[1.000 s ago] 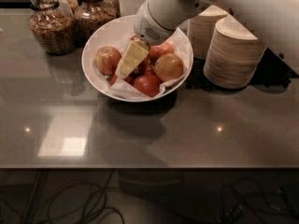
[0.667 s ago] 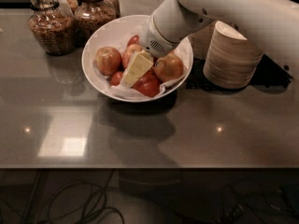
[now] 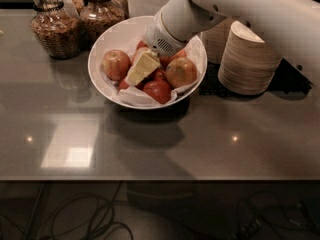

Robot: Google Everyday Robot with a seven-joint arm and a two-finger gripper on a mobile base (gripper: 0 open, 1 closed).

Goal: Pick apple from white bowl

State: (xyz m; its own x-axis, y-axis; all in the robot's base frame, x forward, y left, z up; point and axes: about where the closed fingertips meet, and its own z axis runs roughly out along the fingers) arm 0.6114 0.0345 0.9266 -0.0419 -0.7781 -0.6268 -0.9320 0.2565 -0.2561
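Setting: a glossy grey-brown countertop [image 3: 165, 144] seen from above and in front, with dark cables on the floor below its near edge.

Arm: a thick white robot arm [image 3: 260, 9] enters from the upper right and slopes down and left into the bowl.

Gripper: the cream-yellow, wedge-shaped gripper [image 3: 141, 69] sits low inside the bowl, pointing down and left, among the fruit at the bowl's middle.

Jaws: they are wide open and closing; I cannot tell whether they hold anything.

Bowl: a wide, round, glossy white bowl [image 3: 102, 86] lined with white paper, standing on the counter left of centre.

Bowl contents: several apples. A red-over-yellow streaked apple [image 3: 116, 64] lies at the left side; a golden-tan apple [image 3: 181, 72] lies at the right; a deep red apple [image 3: 157, 90] lies at the front. More red fruit shows behind, partly hidden by the arm.

Key relation: the streaked apple lies just to the left of the gripper tip, beside it; whether they touch is unclear. Being round, it offers no long axis to align with. My judgement: the gripper must shift a little left to straddle it.

Behind the bowl: two glass jars [image 3: 56, 24] of brown dried food.

Right of the bowl: stacks of beige disposable bowls [image 3: 250, 59], near the arm.
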